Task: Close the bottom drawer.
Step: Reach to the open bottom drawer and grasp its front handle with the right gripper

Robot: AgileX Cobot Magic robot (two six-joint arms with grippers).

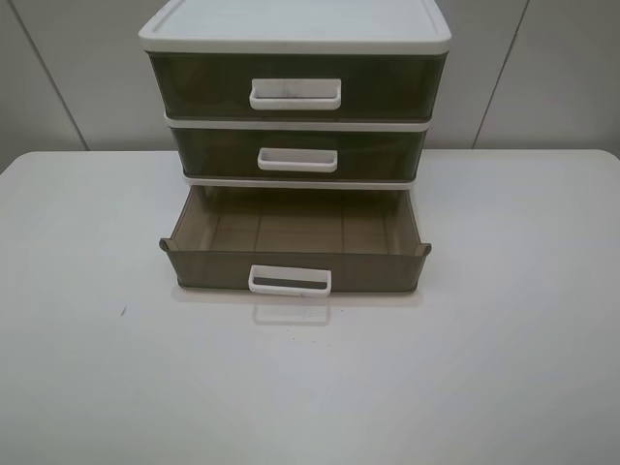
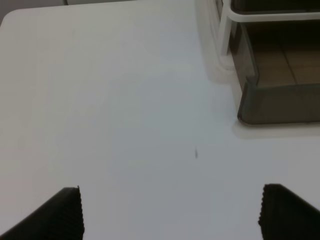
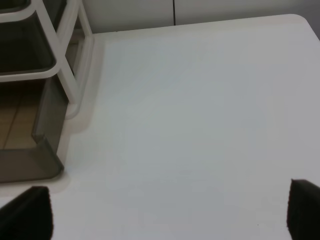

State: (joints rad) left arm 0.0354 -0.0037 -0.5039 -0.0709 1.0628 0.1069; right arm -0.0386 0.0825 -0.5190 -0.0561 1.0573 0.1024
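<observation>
Lying crosswise, bottom drawer [image 1: 295,242], handle [image 1: 290,281] twd camera

Lab setup: white table [image 1: 87,339], grey panelled wall [image 1: 68,68].

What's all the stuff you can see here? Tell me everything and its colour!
cabinet: one, white frame, back middle of the table
top drawer: one, smoky brown, white handle, highest tier, shut
middle drawer: one, same colours, middle tier, shut
bottom drawer: one, same colours, lowest tier, pulled out
table: one, white, under everything
speck: one, dark, on the table front-left of the cabinet
wall: one, grey panels, behind the table
left gripper: one, black, open, left of the cabinet
right gripper: one, black, open, right of the cabinet
</observation>
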